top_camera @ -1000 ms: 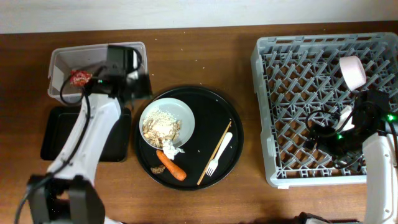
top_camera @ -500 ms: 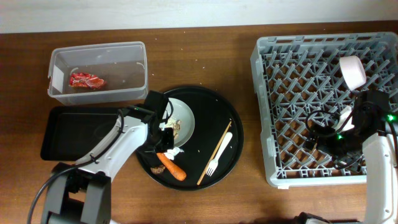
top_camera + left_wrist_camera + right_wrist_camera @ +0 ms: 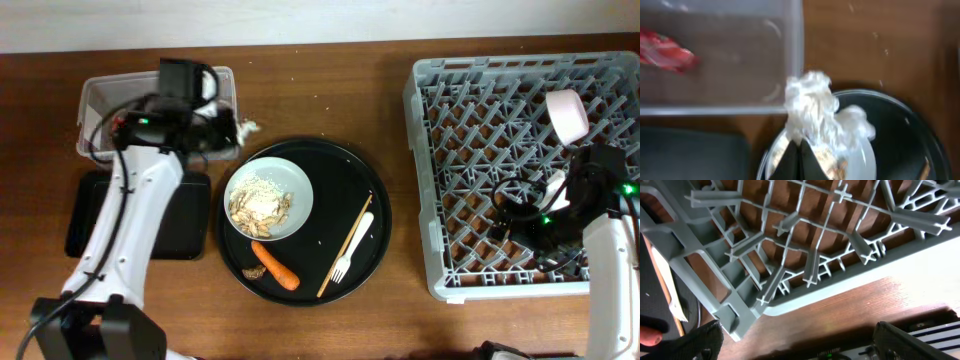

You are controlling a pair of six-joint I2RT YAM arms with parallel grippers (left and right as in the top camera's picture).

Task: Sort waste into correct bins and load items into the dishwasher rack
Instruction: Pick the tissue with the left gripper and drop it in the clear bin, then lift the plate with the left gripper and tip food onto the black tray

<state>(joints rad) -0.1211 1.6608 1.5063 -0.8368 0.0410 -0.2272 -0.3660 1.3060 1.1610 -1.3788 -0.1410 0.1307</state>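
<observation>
Clear plastic rectangular tub with a white label (image 3: 105, 100) is my target. My left gripper (image 3: 800, 150), pinched shut on the small crumpled white tissue (image 3: 812, 107), hangs just outside the tub's right wall. If I let go here, I judge the light tissue would fall outside the tub or snag on its rim.

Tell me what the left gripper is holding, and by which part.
The left gripper pinches the crumpled white tissue by its lower end; the rest bunches above the fingertips.

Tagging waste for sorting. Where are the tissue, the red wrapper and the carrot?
tissue (image 3: 812, 107), left wrist view, middle of the crumpled wad.
red wrapper (image 3: 665, 50), left wrist view, its crinkled middle.
carrot (image 3: 277, 266), overhead view, mid-length.
</observation>
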